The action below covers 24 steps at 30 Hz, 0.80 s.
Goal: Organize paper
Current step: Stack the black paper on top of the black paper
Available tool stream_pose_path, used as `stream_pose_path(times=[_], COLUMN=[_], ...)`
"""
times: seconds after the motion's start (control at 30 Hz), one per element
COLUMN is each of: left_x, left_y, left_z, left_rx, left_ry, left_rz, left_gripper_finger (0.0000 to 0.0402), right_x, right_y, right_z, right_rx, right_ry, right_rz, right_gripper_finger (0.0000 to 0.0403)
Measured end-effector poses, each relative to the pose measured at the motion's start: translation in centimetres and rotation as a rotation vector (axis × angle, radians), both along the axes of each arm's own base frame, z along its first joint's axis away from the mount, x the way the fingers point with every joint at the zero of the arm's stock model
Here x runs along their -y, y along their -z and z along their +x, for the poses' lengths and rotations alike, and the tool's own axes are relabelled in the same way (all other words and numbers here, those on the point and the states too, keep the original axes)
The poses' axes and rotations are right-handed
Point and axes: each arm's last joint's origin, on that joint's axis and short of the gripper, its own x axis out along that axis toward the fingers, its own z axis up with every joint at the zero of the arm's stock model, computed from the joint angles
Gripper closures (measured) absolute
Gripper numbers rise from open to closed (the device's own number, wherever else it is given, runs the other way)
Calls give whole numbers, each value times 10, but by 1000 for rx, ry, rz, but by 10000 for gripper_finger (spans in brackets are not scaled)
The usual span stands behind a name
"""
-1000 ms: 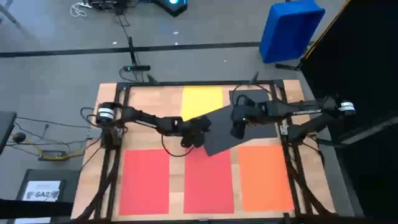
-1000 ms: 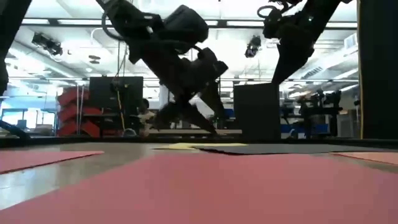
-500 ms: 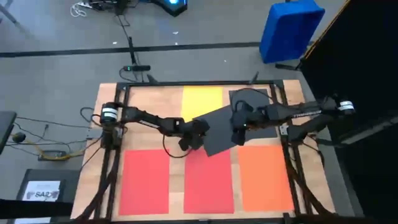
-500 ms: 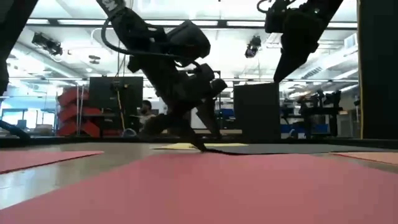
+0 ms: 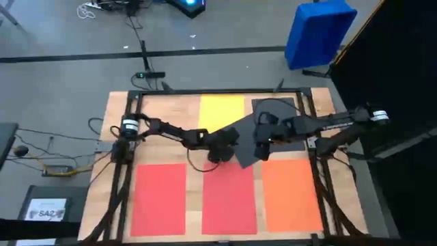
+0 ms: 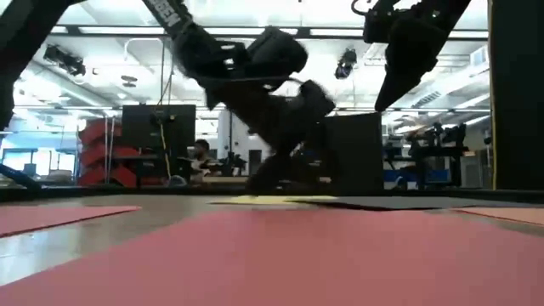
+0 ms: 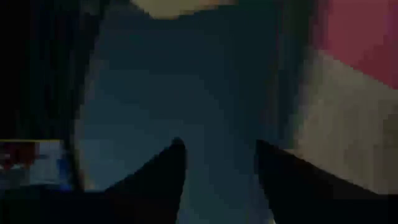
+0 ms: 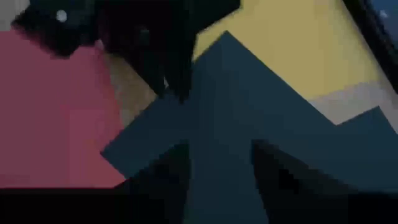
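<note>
- Judging the layout from above, most of the paper looks placed: two red sheets [image 5: 158,198] [image 5: 229,201] and an orange sheet [image 5: 291,193] lie in a tidy near row on the table [image 5: 164,130], and a yellow sheet [image 5: 222,113] sits squarely in the far row.
- What seems left is the dark sheet [image 5: 247,145]: it lies skewed, its corner overlapping the yellow sheet and the middle red one, with a second dark sheet [image 5: 280,109] under or beside it at the far right.
- Free room is scarce around the work; the far-left part of the table is bare wood, while the black frame [image 5: 205,93] bounds the far and side edges.
- The blue bin [image 5: 317,31] stands on the floor well apart from the table.
- The left gripper [image 5: 225,147] is down at the skewed sheet's near-left edge; its wrist view shows the fingers [image 7: 165,171] apart with dark paper beneath, and I cannot tell whether they press on it.
- The right gripper [image 5: 263,145] is over the same sheet, raised clear of the table in the low view, its fingers [image 8: 171,165] spread and holding nothing.
</note>
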Motion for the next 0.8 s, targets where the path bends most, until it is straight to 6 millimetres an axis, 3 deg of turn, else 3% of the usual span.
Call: stream_pose_path(times=[0.23,0.37,0.57,0.8], left_x=[-1,-12,-49,-69], left_y=[-3,-17,-54,-70], left_z=[15,8,-30,-86], left_rx=[9,-15,-28,181], left_ry=[-14,-149,-260,-354], left_rz=[14,-24,-388,-523], left_gripper_finger=[229,229,231,257], right_x=[0,0,1,11], right_y=[2,2,8,41], right_z=[-3,-3,9,46], right_rx=[-29,-19,114,133], right_ry=[19,33,51,30], right_rz=[4,38,91,134], right_gripper_finger=[259,259,259,256])
